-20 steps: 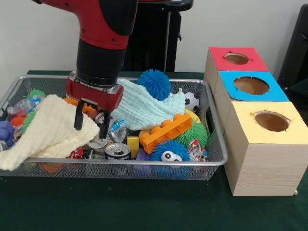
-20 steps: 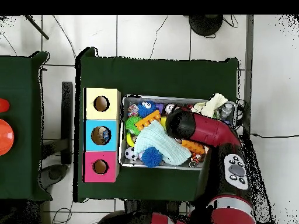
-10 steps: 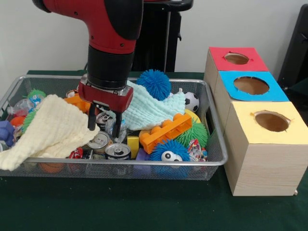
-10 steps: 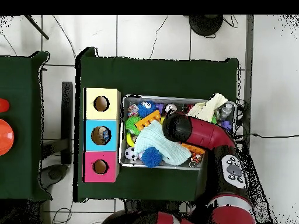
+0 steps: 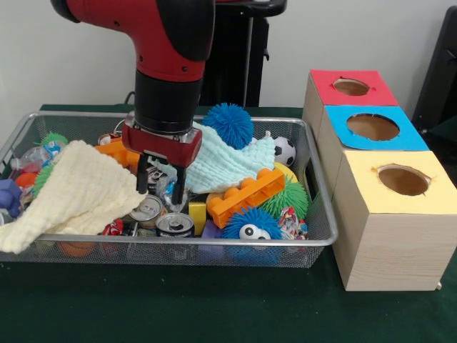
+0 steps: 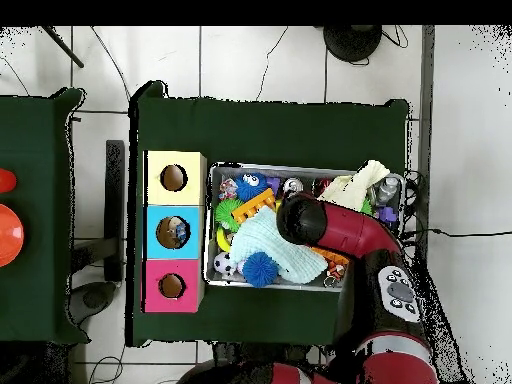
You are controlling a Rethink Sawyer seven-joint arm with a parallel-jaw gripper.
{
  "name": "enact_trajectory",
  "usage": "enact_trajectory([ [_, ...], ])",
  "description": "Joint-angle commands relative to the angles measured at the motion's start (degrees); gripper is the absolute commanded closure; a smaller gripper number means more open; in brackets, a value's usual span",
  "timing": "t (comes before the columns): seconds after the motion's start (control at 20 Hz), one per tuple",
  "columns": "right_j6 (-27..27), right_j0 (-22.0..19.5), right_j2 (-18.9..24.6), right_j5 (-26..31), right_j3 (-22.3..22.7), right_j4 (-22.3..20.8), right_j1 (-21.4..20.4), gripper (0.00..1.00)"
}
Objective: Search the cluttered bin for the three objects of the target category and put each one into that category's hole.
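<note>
My gripper (image 5: 160, 187) hangs open in the wire bin (image 5: 214, 246), its two black fingers (image 5: 141, 180) either side of a shiny crumpled item lying among the clutter. Two silver cans (image 5: 148, 211) (image 5: 175, 224) lie just in front of it. In the front view a cream cloth (image 5: 75, 193) lies to its left and a pale green cloth (image 5: 221, 161) behind it on the right. In the overhead view the red arm (image 6: 330, 225) hides the gripper over the bin (image 6: 290, 168).
An orange brick (image 5: 246, 194), a yellow block (image 5: 198, 213) and spiky balls in blue (image 5: 230, 123), green (image 5: 289, 196) and blue with eyes (image 5: 250, 225) fill the bin's right half in the front view. Beside the bin stand red (image 5: 351, 87), blue (image 5: 373, 127) and yellow (image 5: 403, 180) holed boxes.
The gripper has moved right in the front view, from over the cream cloth's edge to above the cans, and dropped a little lower. It stays open.
</note>
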Motion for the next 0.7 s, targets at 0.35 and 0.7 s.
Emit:
enact_trajectory([
  [0.35,6.23,-1.1,5.3,-1.61,2.88,-0.07,1.63,0.0],
  [0.7,5.64,-1.69,5.33,-1.65,2.96,-0.46,1.57,0.0],
])
